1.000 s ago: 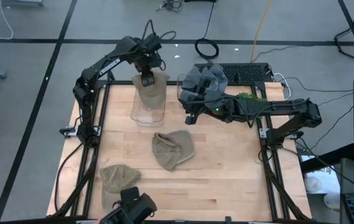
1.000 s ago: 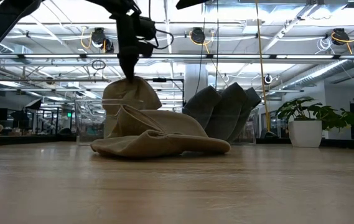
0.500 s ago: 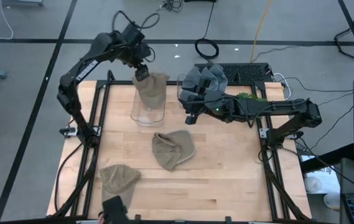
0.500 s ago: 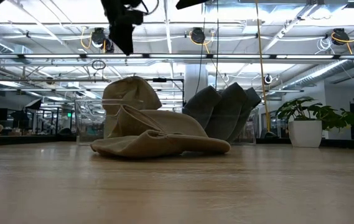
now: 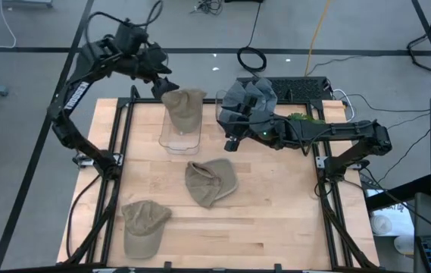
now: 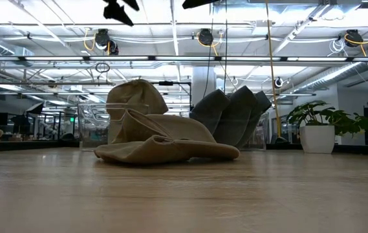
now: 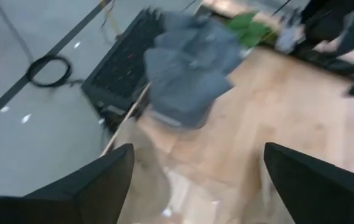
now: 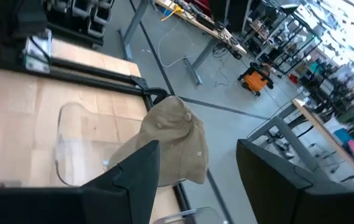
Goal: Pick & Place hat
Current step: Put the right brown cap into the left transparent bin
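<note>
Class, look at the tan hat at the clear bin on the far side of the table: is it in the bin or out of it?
In. The tan hat stands in the clear bin, its top above the rim, free of any gripper.

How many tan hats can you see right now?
3. One tan hat stands in the clear bin at the back, one lies mid-table, one at the front left corner. More might hide under the gray hats.

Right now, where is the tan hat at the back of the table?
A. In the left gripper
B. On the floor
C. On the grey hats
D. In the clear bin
D: the tan hat sits in the clear bin, and the open left gripper is off it.
</note>
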Robot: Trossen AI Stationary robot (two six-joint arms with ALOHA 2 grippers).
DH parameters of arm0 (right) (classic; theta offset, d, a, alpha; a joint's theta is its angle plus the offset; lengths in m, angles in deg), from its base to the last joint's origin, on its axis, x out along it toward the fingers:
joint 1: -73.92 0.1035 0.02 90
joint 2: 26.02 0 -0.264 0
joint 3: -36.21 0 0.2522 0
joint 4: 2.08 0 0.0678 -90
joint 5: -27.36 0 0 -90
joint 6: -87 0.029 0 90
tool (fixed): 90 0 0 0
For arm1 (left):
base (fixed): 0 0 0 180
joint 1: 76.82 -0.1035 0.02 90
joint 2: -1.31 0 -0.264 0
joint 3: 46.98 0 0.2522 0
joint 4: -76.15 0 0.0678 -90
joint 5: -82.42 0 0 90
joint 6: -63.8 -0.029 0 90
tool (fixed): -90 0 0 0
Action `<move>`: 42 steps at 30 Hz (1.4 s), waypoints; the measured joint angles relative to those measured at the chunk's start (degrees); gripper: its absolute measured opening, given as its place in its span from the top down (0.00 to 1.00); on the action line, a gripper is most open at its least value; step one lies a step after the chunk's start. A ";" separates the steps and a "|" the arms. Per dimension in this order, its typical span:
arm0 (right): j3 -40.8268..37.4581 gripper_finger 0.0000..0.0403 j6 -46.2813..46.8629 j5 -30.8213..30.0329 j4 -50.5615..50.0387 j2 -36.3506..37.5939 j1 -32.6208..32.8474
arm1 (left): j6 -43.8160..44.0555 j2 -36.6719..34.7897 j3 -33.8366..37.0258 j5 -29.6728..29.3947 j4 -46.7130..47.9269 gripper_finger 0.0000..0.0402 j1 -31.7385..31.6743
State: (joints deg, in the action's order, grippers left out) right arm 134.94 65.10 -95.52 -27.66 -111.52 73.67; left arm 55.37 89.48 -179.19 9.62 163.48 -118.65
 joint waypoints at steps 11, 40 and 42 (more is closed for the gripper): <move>0.00 0.45 13.99 12.39 0.63 1.48 -0.01 | 5.23 -7.95 -0.02 3.78 -5.34 0.11 5.45; -0.61 0.19 44.44 33.18 -10.45 4.59 -0.86 | 5.80 -12.91 -0.02 -10.13 -12.52 0.12 23.19; -0.61 0.19 43.72 33.05 -11.51 4.59 -0.85 | 5.70 -12.86 -0.02 -11.53 -11.64 0.13 23.64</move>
State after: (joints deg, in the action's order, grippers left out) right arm 134.33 108.81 -62.47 -39.17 -106.93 72.82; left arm 61.07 76.62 -179.21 -1.91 151.84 -95.01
